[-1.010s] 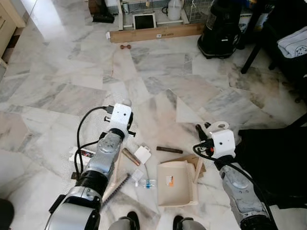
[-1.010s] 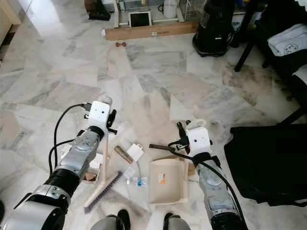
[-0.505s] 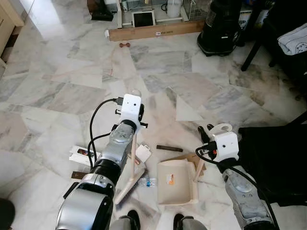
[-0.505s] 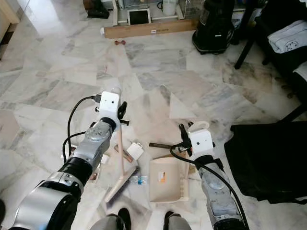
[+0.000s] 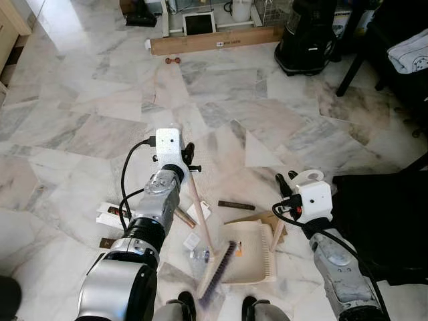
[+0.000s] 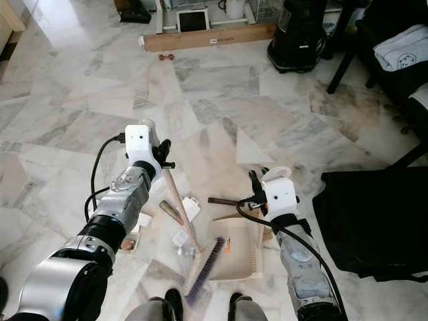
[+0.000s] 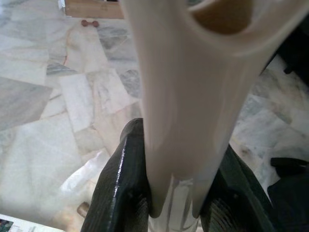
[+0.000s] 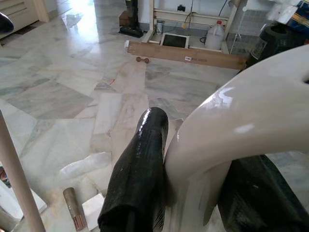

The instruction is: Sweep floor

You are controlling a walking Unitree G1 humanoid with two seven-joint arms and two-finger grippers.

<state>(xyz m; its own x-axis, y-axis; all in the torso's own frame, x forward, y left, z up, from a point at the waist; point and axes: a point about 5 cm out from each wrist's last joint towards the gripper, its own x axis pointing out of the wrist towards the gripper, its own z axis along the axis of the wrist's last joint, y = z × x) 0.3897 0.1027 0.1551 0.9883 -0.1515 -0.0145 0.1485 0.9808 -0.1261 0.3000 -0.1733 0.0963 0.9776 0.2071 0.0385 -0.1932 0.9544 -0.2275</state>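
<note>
My left gripper (image 5: 187, 160) is shut on the cream wooden handle (image 7: 193, 96) of a broom. The stick slants down to the dark brush head (image 5: 217, 275), which lies at the left edge of a beige dustpan (image 5: 255, 259) on the marble floor. My right gripper (image 5: 287, 184) is shut on the dustpan's white loop handle (image 8: 231, 145). Litter lies left of the pan: a brown cylinder (image 5: 181, 217), a white box (image 5: 200, 211) and a small bottle (image 5: 198, 254). A dark stick and a cardboard scrap (image 5: 257, 218) sit behind the pan.
A long cardboard box (image 5: 214, 43) and a black vacuum (image 5: 307, 37) stand at the far side. Black cloth (image 5: 388, 221) covers the floor on the right. A flat packet (image 5: 112, 214) lies to the left. My feet (image 5: 180, 309) are just this side of the brush.
My left arm has swung the broom rightward, so the brush head moved from left of the litter to the dustpan's edge. The right gripper and dustpan have stayed in place.
</note>
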